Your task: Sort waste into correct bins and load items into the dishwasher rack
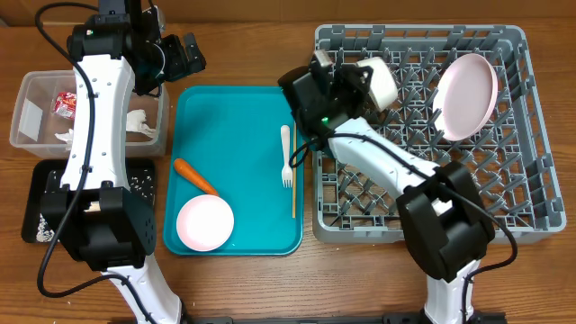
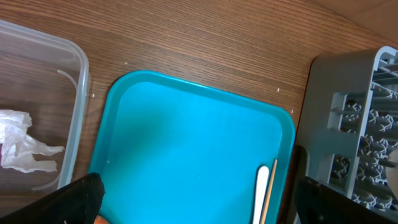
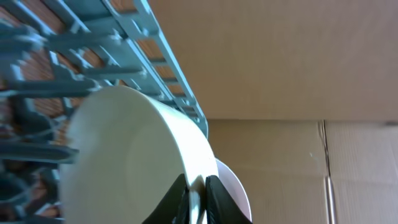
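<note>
My right gripper [image 1: 358, 86] is shut on the rim of a white bowl [image 1: 380, 79], held on edge over the left back part of the grey dishwasher rack [image 1: 513, 180]. In the right wrist view its fingers [image 3: 180, 199] pinch the bowl's rim [image 3: 124, 162]. A pale-pink plate [image 1: 466, 96] stands on edge in the rack's back right. My left gripper [image 1: 184, 54] hangs open and empty over the back edge of the teal tray [image 1: 238, 117]. On that tray lie a carrot [image 1: 195, 176], a pink bowl [image 1: 204, 222], a white fork [image 1: 286, 155] and a chopstick [image 1: 293, 184].
A clear tub [image 1: 27, 90] at the far left holds a red wrapper [image 1: 65, 103] and a white napkin [image 1: 139, 124]. In front of it a black tray [image 1: 40, 193] carries rice grains [image 1: 139, 180]. The left arm crosses over both bins.
</note>
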You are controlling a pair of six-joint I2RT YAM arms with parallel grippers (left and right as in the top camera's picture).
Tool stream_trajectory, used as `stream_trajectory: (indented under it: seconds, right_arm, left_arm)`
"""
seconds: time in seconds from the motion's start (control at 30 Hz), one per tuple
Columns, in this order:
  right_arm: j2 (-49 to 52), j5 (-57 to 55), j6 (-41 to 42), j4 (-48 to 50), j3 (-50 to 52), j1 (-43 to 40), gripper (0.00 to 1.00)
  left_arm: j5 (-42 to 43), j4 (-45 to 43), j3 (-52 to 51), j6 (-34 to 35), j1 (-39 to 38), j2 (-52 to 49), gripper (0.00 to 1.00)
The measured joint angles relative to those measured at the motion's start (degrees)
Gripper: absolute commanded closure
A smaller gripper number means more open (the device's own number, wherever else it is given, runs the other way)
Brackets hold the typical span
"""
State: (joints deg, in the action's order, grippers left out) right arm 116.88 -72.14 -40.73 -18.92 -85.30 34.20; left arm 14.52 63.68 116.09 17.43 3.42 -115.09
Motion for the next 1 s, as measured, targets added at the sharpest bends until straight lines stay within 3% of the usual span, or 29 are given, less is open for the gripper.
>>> stream_trajectory:
  seconds: [0.03, 0.17, 0.3, 0.8, 1.0]
  right_arm:
    - [0.04, 0.09, -0.02, -0.04, 0.02, 0.33, 0.86]
    - [0.09, 0.31, 0.28, 0.02, 0.02, 1.22, 0.4]
    - [0.09, 0.13, -0.11, -0.04, 0.02, 1.42, 0.26]
    - [0.07, -4.81, 0.07, 7.74, 0.02, 3.8, 0.11]
    - [-2.71, -3.41, 6.36, 3.69, 0.17, 7.43, 0.07]
  left_arm:
    - [-0.04, -0.02, 0.0, 0.0, 0.0, -0.02, 0.0]
    - [-0.04, 0.0, 0.0, 0.0, 0.0, -0.02, 0.0]
    - [-0.07, 0.0, 0.0, 0.0, 0.0, 0.0, 0.0]
    - [-0.22, 0.0, 0.0, 0.0, 0.0, -0.02, 0.0]
    - [-0.22, 0.0, 0.0, 0.0, 0.0, -0.02, 0.0]
